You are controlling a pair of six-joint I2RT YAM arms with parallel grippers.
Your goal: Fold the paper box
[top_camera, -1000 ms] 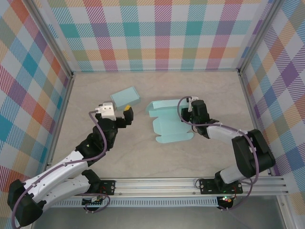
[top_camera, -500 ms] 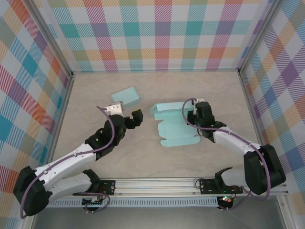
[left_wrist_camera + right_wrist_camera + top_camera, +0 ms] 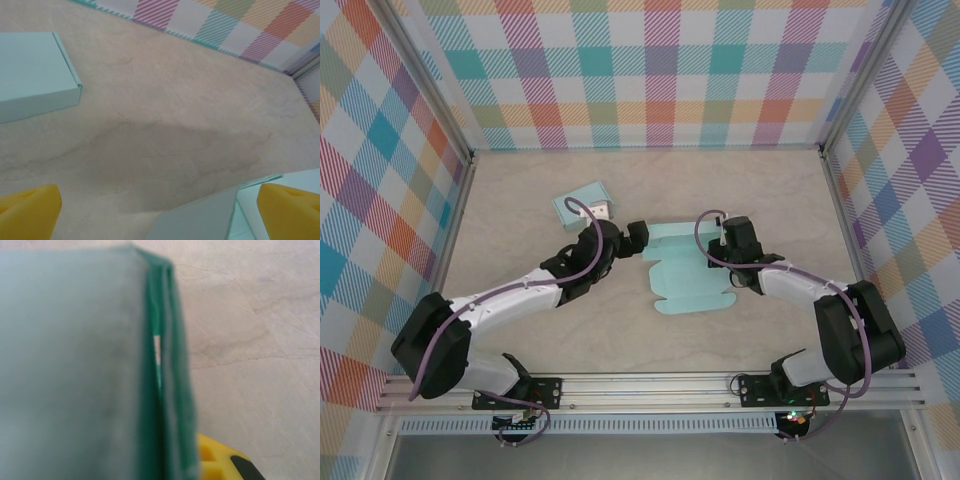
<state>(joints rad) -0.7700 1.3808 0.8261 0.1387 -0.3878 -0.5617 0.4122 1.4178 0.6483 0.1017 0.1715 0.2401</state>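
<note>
**Top external view.** The counter [image 3: 770,180] is a pale, stone-veined surface. Plaid-patterned walls [image 3: 660,80] enclose it on three sides, and a metal rail [image 3: 650,385] runs along the near edge. The paper box [image 3: 685,275], teal and partly unfolded, lies flat near the centre. A closed teal box [image 3: 582,206] sits to its upper left, apart from it. The left claw [image 3: 638,237] is at the paper box's upper left corner, jaws spread wide. The right claw [image 3: 728,245] is clamped on the box's right edge.

**Left wrist view.** Two yellow pads [image 3: 25,212] stand far apart above the bare counter [image 3: 175,100]. A raised flap of the paper box [image 3: 200,220] lies between them.

**Right wrist view.** A blurred edge of the paper box [image 3: 70,365] is close to the lens. One yellow pad [image 3: 215,460] is pressed beside it.
</note>
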